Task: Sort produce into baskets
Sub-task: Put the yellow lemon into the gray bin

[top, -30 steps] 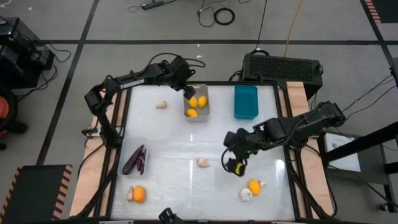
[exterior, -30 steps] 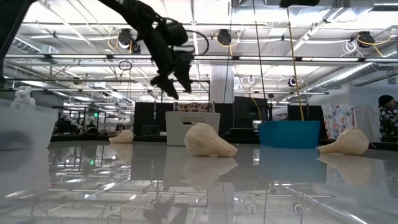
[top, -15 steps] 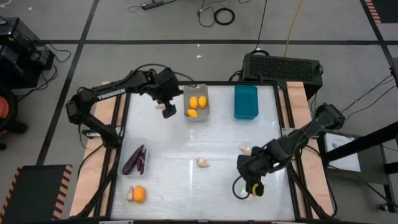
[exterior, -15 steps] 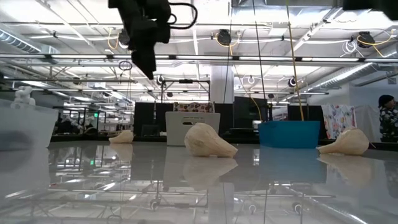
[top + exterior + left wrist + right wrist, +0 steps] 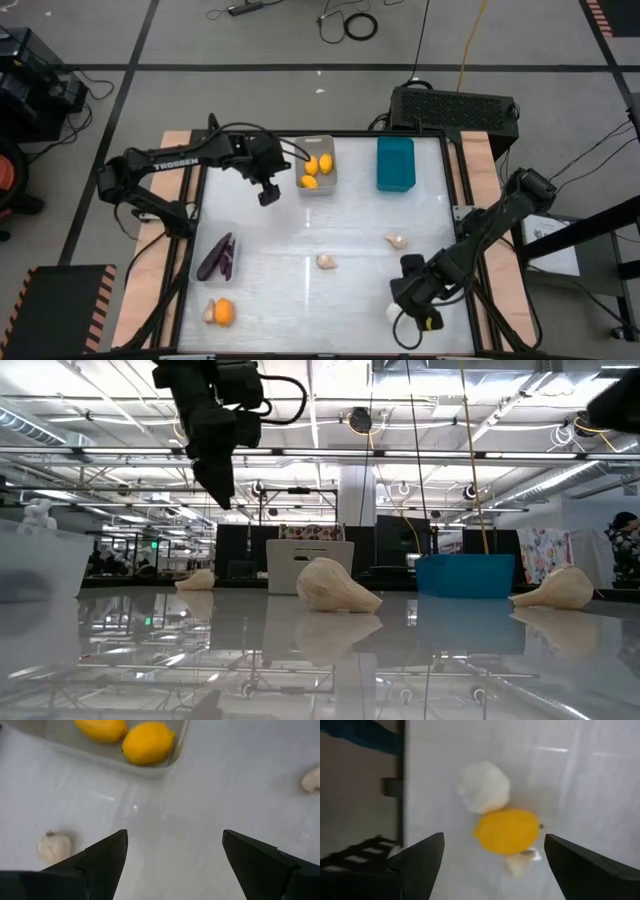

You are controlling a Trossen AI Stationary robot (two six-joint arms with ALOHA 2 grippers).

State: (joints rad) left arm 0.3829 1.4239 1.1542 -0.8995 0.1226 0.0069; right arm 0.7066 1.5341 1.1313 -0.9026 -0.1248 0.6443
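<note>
Three bins sit on the white tabletop: a light grey rectangular basket (image 5: 317, 165) at the far edge holding three yellow lemons (image 5: 148, 742), a teal-blue basket (image 5: 395, 163) beside it, and a clear see-through basket (image 5: 217, 258) near the left edge holding two dark purple eggplants (image 5: 213, 257). Two cream garlic bulbs (image 5: 326, 261) lie mid-table. The left gripper (image 5: 268, 193), its arm lettered "TROSSEN", hangs spread wide and empty beside the grey basket. The right gripper (image 5: 428, 318), fingers wide apart, hovers at the near right corner over a yellow lemon (image 5: 507, 830) touching a white garlic bulb (image 5: 484, 787).
</note>
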